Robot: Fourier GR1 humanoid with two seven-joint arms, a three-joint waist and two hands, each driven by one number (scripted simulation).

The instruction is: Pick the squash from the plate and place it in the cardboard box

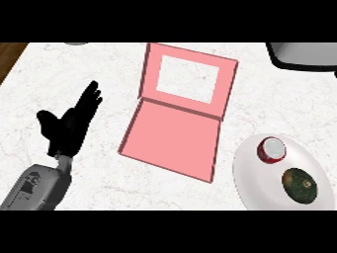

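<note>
Far right of left hand (68,124), likely squash (301,186)

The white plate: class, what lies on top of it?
On the plate lie a dark green squash and a small red object with a white top. What lies beneath them is covered.
</note>
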